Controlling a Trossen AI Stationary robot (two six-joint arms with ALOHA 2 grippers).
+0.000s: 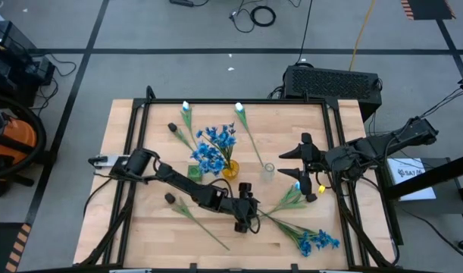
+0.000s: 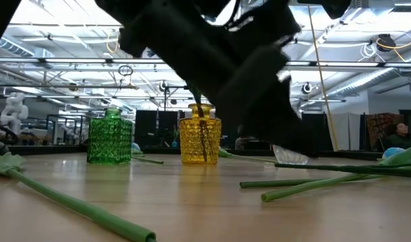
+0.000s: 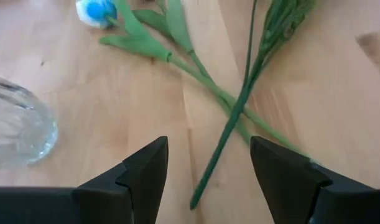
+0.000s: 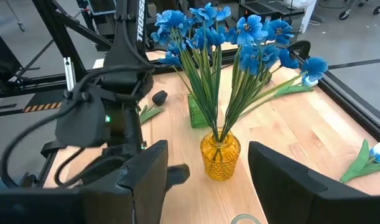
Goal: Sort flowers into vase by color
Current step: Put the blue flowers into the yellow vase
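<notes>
Blue flowers (image 4: 221,31) stand in amber vase (image 4: 219,155) at table (image 1: 125,220) centre, w/ more stems (image 3: 233,112) lying loose on the wood. L gripper (image 3: 208,180) open, empty, directly over crossed stems. R gripper (image 4: 208,180) open, empty, facing vase from table's R side.

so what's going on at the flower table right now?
A two-arm robot is sorting artificial flowers into vases by colour. Blue flowers already stand in the yellow vase; the green vase and the clear vase look empty. The left claw is open, hovering over crossed green stems near the table's front, holding nothing. The right claw is open at the table's right side, facing the yellow vase. More flowers lie loose on the table.
</notes>
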